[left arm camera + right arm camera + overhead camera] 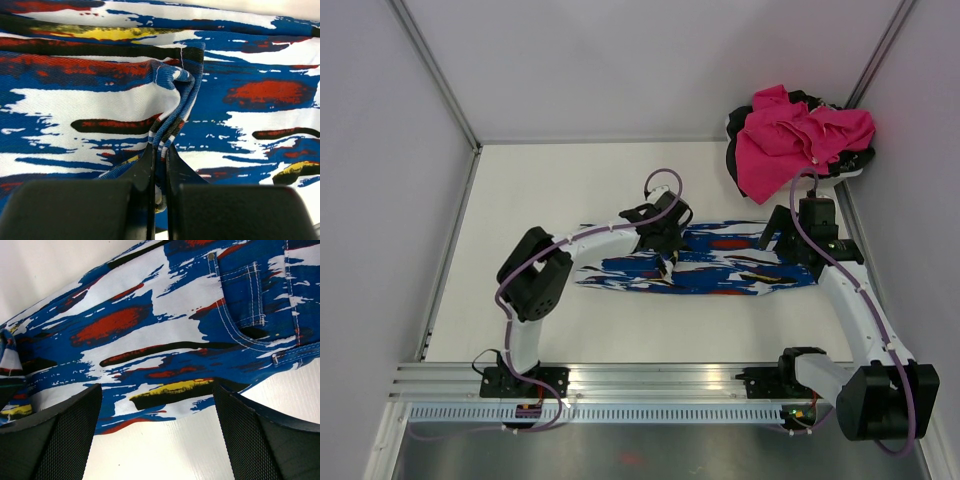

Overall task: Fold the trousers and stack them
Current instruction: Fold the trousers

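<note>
The soft royal-blue, blotch-printed fabric trousers [720, 262] likely drape limply. Left fingers [142, 175] pinch a bunched hem; right fingers [60, 440] stand wide open, empty. Grip seamed edges.

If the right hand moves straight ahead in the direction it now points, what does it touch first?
Most likely the trousers, near their lower edge; the open right hand frames that edge and bare table. Depth is unclear.
</note>
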### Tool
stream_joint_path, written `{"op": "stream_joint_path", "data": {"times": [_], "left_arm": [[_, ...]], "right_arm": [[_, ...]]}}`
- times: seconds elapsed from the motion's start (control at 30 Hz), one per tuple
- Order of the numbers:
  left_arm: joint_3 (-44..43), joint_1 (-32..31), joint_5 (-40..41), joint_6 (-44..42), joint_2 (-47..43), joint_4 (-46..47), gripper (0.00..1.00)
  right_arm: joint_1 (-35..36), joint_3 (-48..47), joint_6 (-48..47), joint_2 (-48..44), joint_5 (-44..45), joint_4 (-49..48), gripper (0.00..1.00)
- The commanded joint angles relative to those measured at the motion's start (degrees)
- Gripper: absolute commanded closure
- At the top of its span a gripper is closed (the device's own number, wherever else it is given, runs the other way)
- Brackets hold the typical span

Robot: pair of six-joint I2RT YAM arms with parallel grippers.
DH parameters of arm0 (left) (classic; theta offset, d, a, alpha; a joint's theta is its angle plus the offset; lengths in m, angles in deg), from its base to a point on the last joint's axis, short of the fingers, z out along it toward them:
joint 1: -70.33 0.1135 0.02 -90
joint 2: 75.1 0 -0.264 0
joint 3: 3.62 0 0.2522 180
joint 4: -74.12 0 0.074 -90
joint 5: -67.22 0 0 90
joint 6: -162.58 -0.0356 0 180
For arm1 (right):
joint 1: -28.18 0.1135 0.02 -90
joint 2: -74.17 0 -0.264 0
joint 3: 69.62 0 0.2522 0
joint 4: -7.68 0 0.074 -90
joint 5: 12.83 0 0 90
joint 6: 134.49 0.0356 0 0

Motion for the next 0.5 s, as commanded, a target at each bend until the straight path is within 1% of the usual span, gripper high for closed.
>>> {"op": "stream_joint_path", "data": {"times": [0.0, 0.2, 0.47], "left_arm": [[-1.74, -0.88, -3.75, 4.28, 2.08, 7.02, 0.98], [-2.36, -1.32, -3.76, 4.90, 2.17, 9.15, 0.98], [-2.88, -1.93, -3.14, 7.27, 1.46, 10.99, 0.98]], "right_arm": [[-0.07, -0.62, -1.27, -0.49, -1.59, -0.35, 0.02], [-0.07, -0.71, -2.24, -3.22, -1.07, -0.70, 0.02], [0.01, -0.36, -1.89, -3.13, -2.04, -0.17, 0.02]]}}
